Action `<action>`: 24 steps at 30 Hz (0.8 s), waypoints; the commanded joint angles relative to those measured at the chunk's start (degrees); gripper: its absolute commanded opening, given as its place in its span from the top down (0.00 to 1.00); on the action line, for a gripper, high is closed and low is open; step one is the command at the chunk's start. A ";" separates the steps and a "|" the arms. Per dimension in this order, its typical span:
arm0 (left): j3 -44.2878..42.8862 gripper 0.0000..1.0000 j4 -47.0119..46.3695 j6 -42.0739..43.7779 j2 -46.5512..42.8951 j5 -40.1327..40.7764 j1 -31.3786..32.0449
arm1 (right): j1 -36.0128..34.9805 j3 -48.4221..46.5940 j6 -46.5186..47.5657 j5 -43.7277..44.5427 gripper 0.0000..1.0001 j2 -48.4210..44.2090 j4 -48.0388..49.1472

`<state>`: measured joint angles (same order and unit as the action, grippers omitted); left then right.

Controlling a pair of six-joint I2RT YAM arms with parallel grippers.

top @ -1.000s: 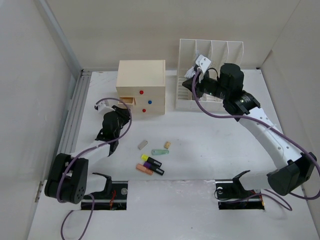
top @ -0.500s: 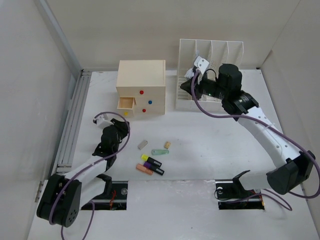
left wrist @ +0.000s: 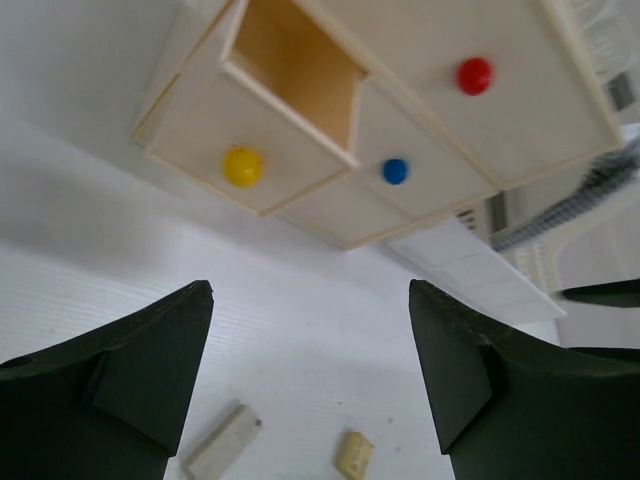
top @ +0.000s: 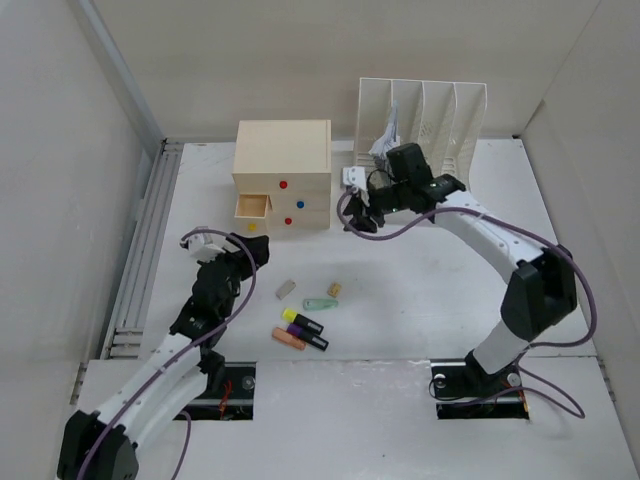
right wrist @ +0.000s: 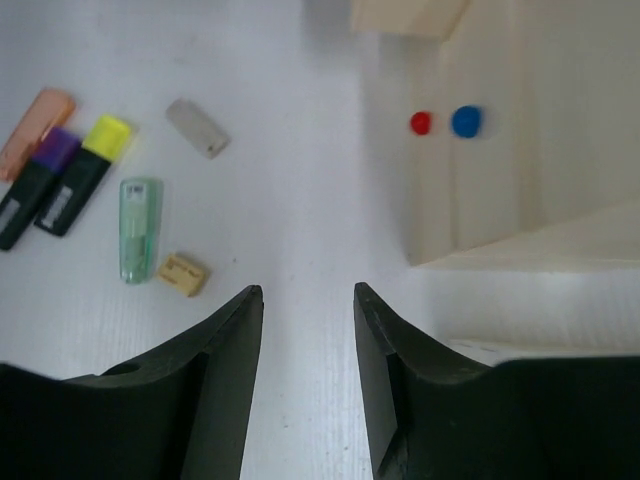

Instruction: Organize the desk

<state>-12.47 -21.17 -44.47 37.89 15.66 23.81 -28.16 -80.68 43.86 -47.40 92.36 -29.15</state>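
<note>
The smooth, matte white bench (top: 420,290) lies under both arms. The left gripper (top: 258,250) hangs above it at 7 o'clock of the drawer box (top: 282,160), jaws wide and empty. The right gripper (top: 352,214) hovers at the box's 3 o'clock, jaws partly apart, holding nothing. Highlighters (top: 300,320) lie between the arms. Open surface runs toward the bench's 3 o'clock edge.

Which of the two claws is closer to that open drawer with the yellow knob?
Left. The left gripper hovers just on the near side of the open drawer, pointing at it. The right gripper is farther off, past the box's right side.
</note>
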 commanded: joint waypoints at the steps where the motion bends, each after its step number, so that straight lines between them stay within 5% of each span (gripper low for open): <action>1: -4.57 0.23 5.07 -0.18 -6.15 4.20 3.42 | -4.08 -2.29 15.62 -0.44 0.53 2.11 -9.34; 6: -14.58 0.39 14.48 3.33 -12.74 3.95 6.85 | -11.81 -0.09 21.18 10.37 0.53 4.67 -8.83; 9: -21.00 0.66 17.11 7.72 -14.59 0.26 7.38 | -14.54 -0.09 21.18 14.07 0.53 6.95 -7.34; 13: -32.42 0.87 21.86 20.07 -14.08 -3.18 7.39 | -18.40 -0.61 20.49 16.19 0.53 10.38 -5.31; 18: -36.67 0.76 24.25 35.31 -12.49 -5.19 7.39 | -22.11 -8.06 18.03 18.12 0.53 17.93 -5.22; 20: -32.37 0.61 21.97 37.43 -14.32 -5.98 7.39 | -23.60 -10.18 17.32 18.13 0.53 21.19 -5.22; 24: -30.60 0.50 20.03 39.28 -16.44 -9.16 7.39 | -24.92 -13.97 16.79 19.44 0.53 24.80 -5.92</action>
<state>-43.64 0.34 -10.90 22.72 9.85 30.81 -52.25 -90.52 61.36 -28.77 117.14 -35.97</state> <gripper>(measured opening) 0.488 0.471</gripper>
